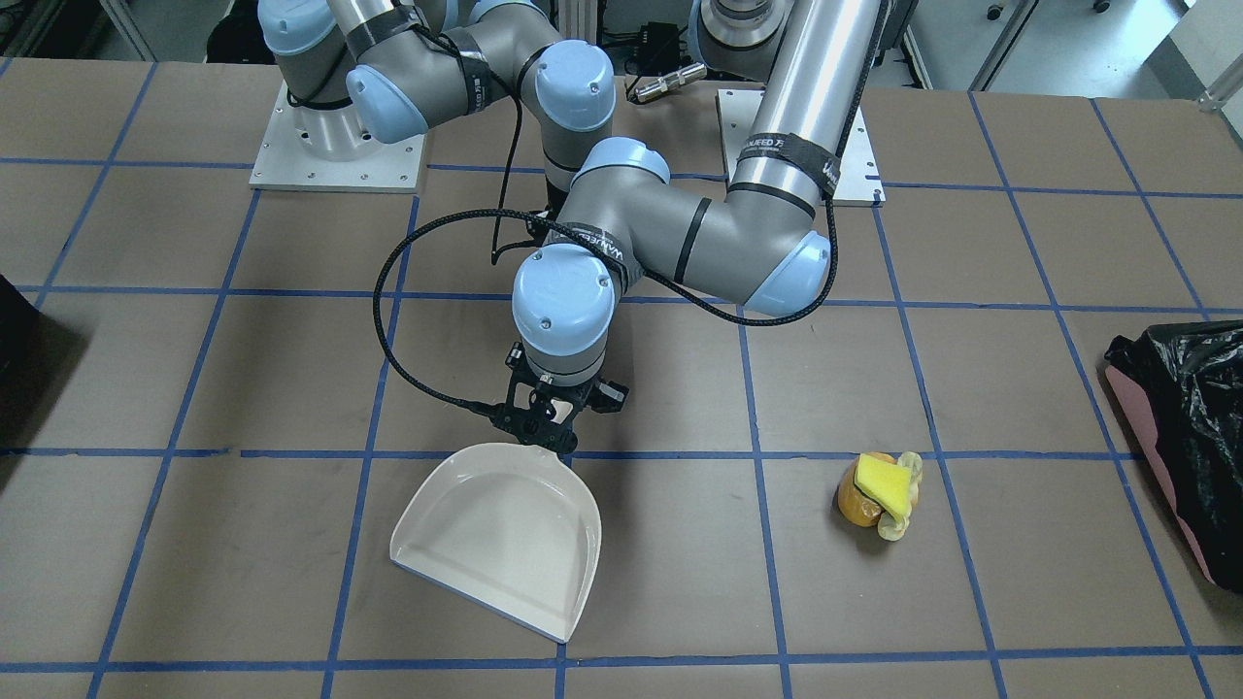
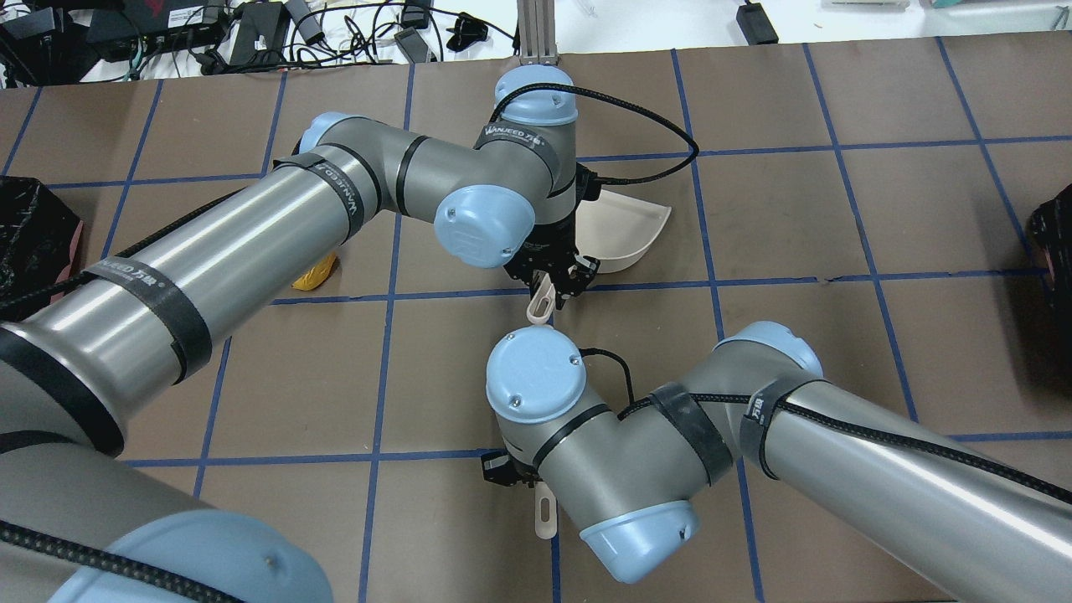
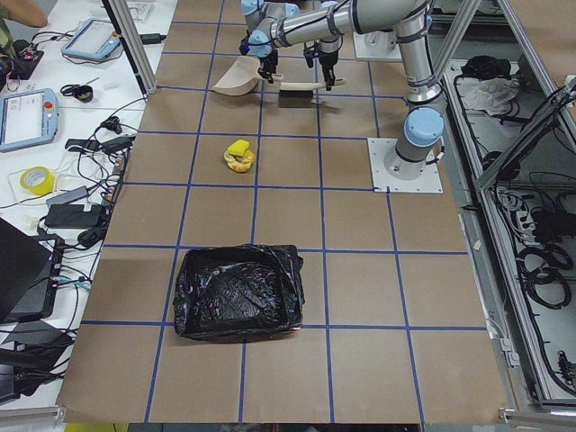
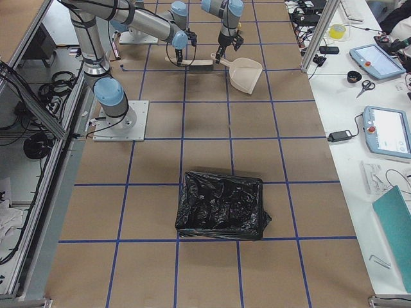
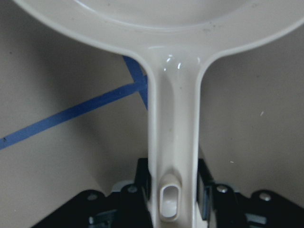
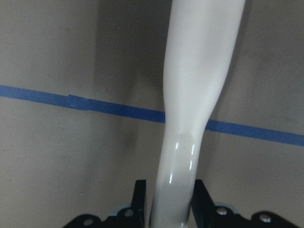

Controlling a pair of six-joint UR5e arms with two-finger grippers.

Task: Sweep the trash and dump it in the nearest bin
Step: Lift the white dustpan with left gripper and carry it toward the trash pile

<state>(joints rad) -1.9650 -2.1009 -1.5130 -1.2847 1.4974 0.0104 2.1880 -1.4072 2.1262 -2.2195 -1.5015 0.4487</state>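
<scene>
The trash (image 1: 879, 495), an orange lump with a yellow wedge and pale scraps, lies on the table; the left arm mostly hides it in the overhead view (image 2: 318, 272). The pink-sided bin (image 1: 1180, 437) with its black bag stands at the table end beyond it and shows in the left exterior view (image 3: 238, 292). My left gripper (image 1: 546, 427) is shut on the handle (image 5: 173, 118) of a cream dustpan (image 1: 495, 544), held low over the table about two squares from the trash. My right gripper (image 6: 168, 199) is closing on a white brush handle (image 2: 545, 512).
A second black-bagged container (image 4: 221, 205) stands at the opposite table end, and its edge shows in the overhead view (image 2: 1055, 234). Both wrists sit close together mid-table. Blue tape lines grid the brown table top (image 1: 971, 602).
</scene>
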